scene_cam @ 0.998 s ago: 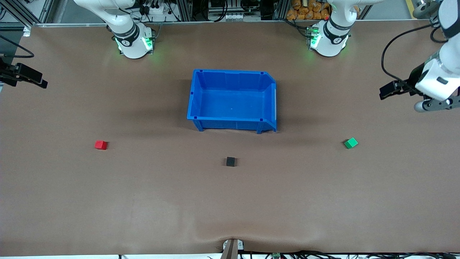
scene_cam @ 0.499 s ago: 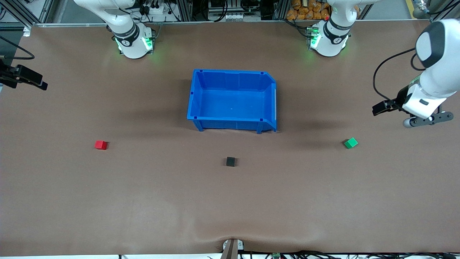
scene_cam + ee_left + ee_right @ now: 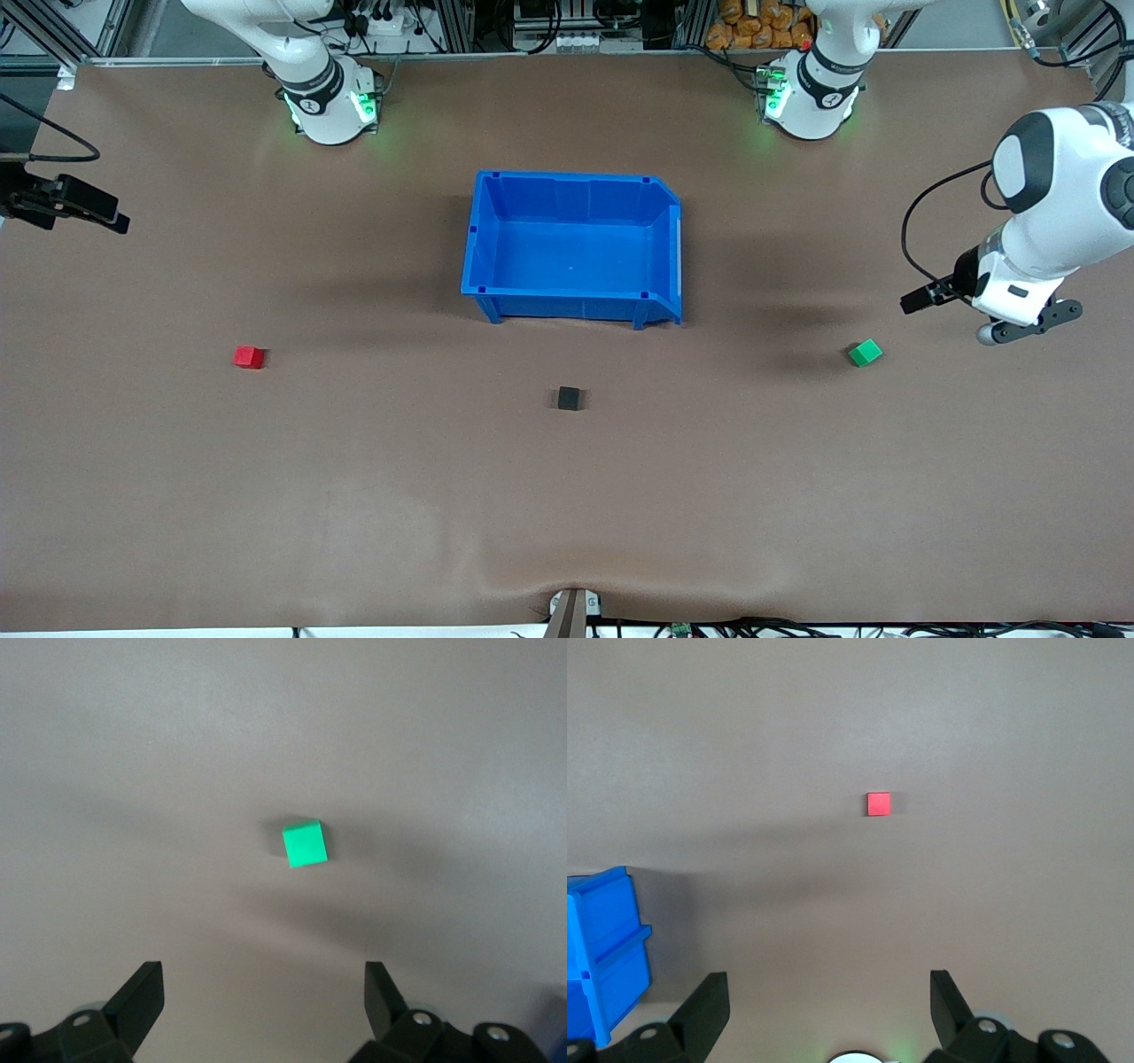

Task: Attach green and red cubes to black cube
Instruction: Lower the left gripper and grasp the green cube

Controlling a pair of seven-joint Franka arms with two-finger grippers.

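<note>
While the small bright green cube (image 3: 865,353) sat on the brown desk (image 3: 354,496) toward the left arm's end, the left gripper (image 3: 263,997) hung over the desk just beside it, fingers spread — clearly the nearer arm. The right gripper (image 3: 829,992), fingers also spread, faced the bright red cube (image 3: 249,357). The matte black cube (image 3: 570,399) lay between them, nearer the front camera than the blue plastic bin (image 3: 485,232).
</note>
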